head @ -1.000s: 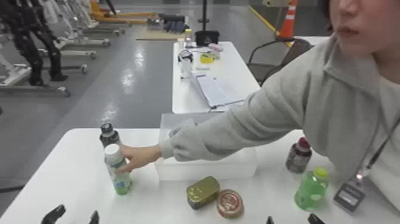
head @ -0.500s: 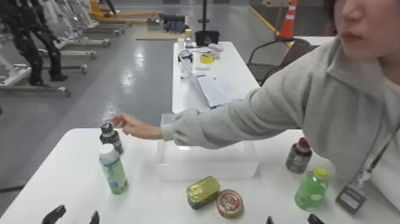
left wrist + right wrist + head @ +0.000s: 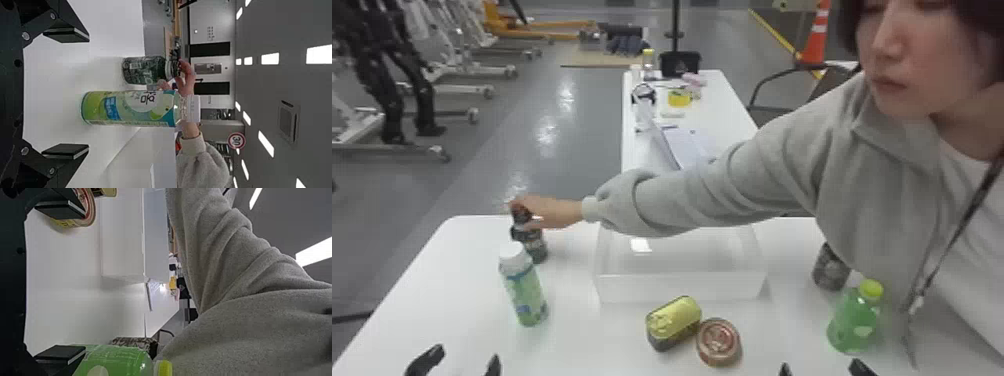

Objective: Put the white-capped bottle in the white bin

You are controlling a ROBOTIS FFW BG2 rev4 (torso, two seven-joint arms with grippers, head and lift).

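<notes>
Bottle [image 3: 526, 295] upright on table [image 3: 407, 300], long axis vertical, white cap [image 3: 512, 256] up — head view, at bin [image 3: 682, 287]'s 8 o'clock, outside it. Left claw [image 3: 464, 361] at bottle's 7 o'clock, partly open, nothing held. Right claw [image 3: 821, 370] at bin's 4 o'clock, wide open, empty. Dark bottle [image 3: 536, 246] near white-capped one's 12 — person's hand [image 3: 552, 211] at its top.
</notes>
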